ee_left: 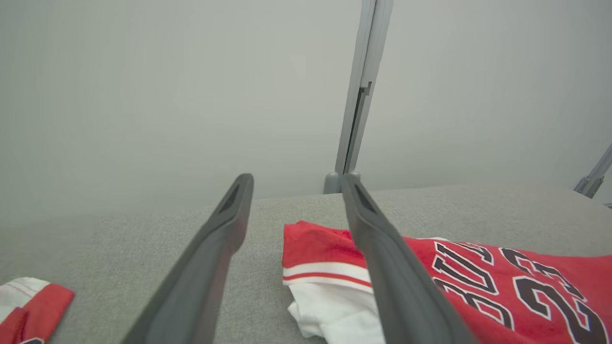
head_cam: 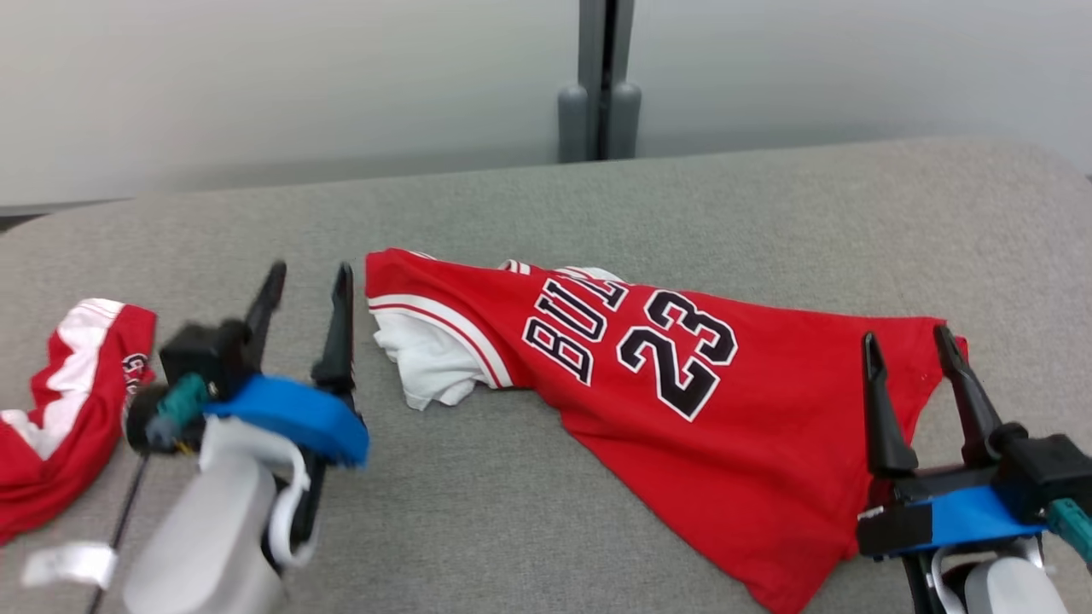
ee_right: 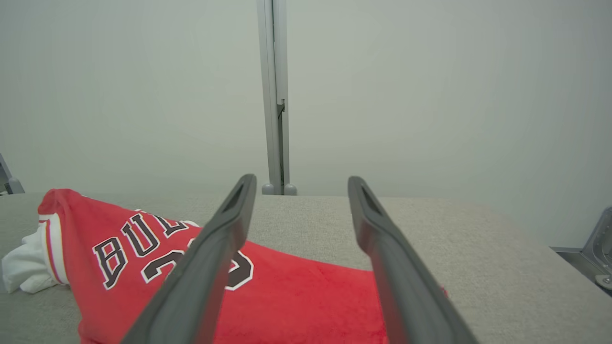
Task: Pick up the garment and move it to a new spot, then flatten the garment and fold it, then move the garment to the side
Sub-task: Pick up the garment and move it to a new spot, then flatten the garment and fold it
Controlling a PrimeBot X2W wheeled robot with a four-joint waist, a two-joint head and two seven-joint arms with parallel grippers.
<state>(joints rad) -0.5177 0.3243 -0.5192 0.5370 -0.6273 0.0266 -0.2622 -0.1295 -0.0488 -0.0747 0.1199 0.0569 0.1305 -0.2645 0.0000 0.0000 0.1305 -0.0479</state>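
At the centre of the grey woven tabletop (head_cam: 768,196), the red jersey (head_cam: 708,401) lies crumpled in a rough triangle, white lining showing. The left gripper (head_cam: 310,271) stands beside it and the right gripper (head_cam: 906,334) above its corner, both splayed and empty; another red-white garment (head_cam: 68,409) lies far left.

A broad work surface (head_cam: 546,192) covered in grey woven fabric stretches across the scene, its far edge rounding off at both corners. Behind it stands a pale grey-white wall (head_cam: 256,77) of smooth matte panels, softly and evenly lit. A slim grey upright post (head_cam: 604,43) divides the panels at centre and ends in two rounded feet (head_cam: 573,119) just behind the surface's far edge. In the right wrist view a grey metal bracket (ee_right: 596,253) sits beyond the surface's right end. In the left wrist view a slanted grey strut (ee_left: 594,174) leans at the far right edge.
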